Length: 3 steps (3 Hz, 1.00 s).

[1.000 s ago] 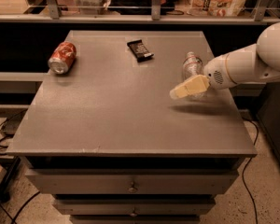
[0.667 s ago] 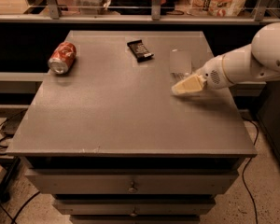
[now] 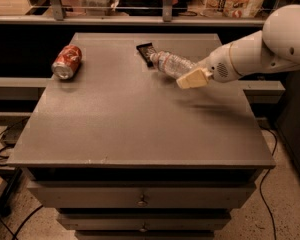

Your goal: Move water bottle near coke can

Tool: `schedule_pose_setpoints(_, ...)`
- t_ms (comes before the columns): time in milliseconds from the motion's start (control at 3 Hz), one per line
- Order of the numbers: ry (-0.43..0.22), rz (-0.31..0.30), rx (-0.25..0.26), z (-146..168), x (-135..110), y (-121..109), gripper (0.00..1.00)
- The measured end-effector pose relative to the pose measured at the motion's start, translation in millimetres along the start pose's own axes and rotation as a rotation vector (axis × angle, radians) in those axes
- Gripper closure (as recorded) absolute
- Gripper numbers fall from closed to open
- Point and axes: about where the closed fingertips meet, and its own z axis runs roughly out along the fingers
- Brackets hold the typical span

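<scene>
The water bottle is clear and crinkled. It lies tilted in my gripper, cap end pointing left toward the back of the table. The gripper is shut on the bottle's base end and holds it just above the tabletop; one cream finger shows in front of the bottle. The coke can, red with a silver top, lies on its side at the table's back left, well left of the bottle. My white arm reaches in from the right.
A flat dark snack bar wrapper lies at the back centre, just left of the bottle's cap. The grey table has drawers below. A rail and shelves stand behind. Cables lie on the floor at left.
My gripper has closed on the water bottle and moved up a little. The bottle now hangs tilted next to the wrapper. The can has not moved.
</scene>
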Motion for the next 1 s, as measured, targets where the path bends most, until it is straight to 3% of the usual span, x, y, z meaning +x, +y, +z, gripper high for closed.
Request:
schedule_pose_setpoints(333, -0.060, -0.113, -0.036, -6.5, -45.6, 13.0, 1.00)
schedule_pose_setpoints(667, -0.119, -0.236, -0.078, -10.4, -93.4, 29.5, 1.00)
schedule_pose_setpoints(1000, -0.178, -0.340, -0.156, -8.5, -134.1, 52.0, 1.00)
